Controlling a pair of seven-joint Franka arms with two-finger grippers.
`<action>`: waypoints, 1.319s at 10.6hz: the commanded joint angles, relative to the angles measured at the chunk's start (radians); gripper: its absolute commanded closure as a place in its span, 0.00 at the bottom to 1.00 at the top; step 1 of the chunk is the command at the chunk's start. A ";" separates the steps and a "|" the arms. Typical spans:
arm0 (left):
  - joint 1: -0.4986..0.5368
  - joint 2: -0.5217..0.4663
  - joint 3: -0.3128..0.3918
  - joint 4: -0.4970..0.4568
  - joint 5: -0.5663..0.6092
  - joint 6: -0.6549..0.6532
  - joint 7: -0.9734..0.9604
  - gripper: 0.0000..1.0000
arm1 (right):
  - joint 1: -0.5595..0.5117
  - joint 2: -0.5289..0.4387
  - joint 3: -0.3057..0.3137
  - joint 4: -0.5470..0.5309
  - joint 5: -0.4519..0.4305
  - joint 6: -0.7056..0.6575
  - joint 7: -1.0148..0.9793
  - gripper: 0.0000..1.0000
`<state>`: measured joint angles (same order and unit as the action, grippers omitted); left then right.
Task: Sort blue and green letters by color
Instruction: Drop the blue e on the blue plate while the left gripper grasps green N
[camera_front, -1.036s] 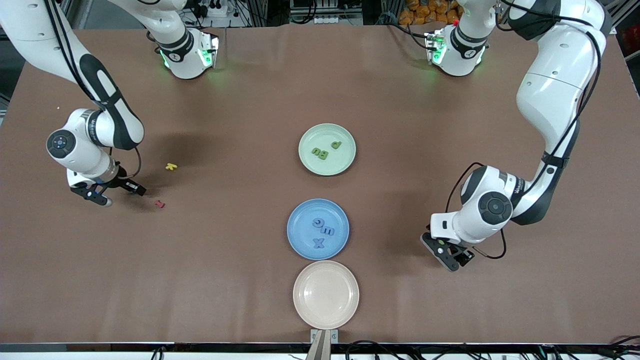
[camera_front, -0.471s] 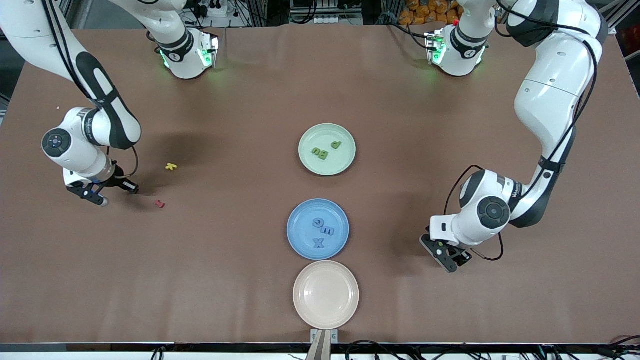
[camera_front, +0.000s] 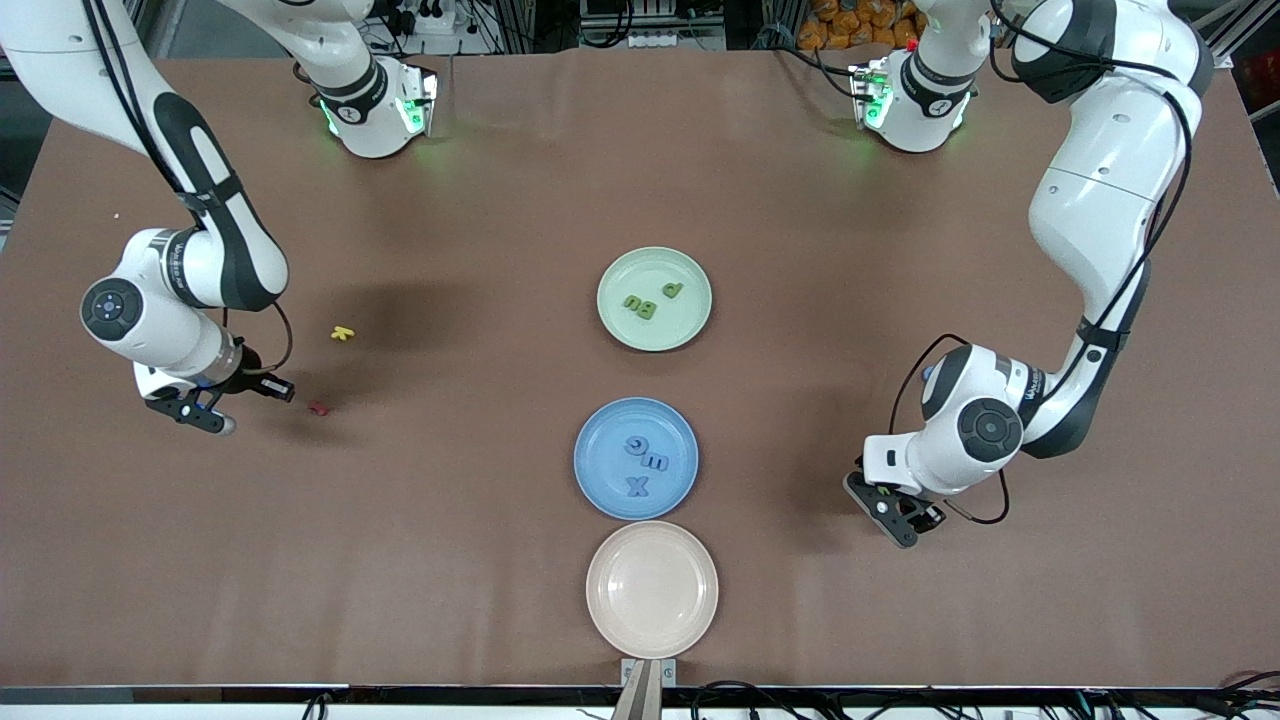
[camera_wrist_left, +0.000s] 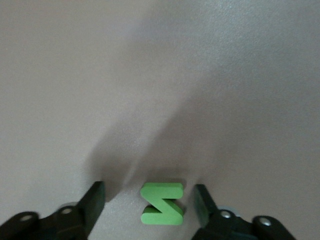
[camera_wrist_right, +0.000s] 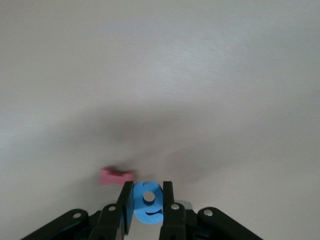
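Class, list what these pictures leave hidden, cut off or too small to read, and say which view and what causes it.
- Front view: the green N is hidden under the left claw.
- Front view: the blue letter gripped by the right claw is hidden by that claw.
- Right wrist view: the pink piece is partly covered by a finger.
- Front view: the yellow letter is too small to read.

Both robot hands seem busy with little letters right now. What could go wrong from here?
The right gripper is shut on a small blue letter, pinched on its thin edges; it might slip or twist out on the way to the blue plate. The dark red letter lies right beside it and could get nudged. The left gripper straddles a green letter on the table, its jaws open; an off-centre close might push the letter aside instead of gripping it.
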<state>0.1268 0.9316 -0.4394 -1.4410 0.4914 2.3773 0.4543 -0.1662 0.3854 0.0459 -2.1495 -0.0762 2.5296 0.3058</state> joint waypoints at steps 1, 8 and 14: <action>0.001 0.018 0.001 0.024 -0.002 0.010 0.047 0.74 | 0.045 -0.008 0.038 0.054 0.114 -0.022 0.010 0.94; -0.001 -0.049 -0.008 0.010 -0.149 -0.029 0.014 1.00 | 0.336 0.165 0.038 0.359 0.357 -0.009 0.132 0.96; -0.035 -0.163 -0.081 -0.002 -0.151 -0.306 -0.343 1.00 | 0.519 0.320 0.040 0.568 0.357 0.038 0.286 0.97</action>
<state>0.0942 0.8216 -0.5071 -1.4156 0.3625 2.1593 0.2321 0.3042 0.6570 0.0879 -1.6578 0.2595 2.5461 0.5377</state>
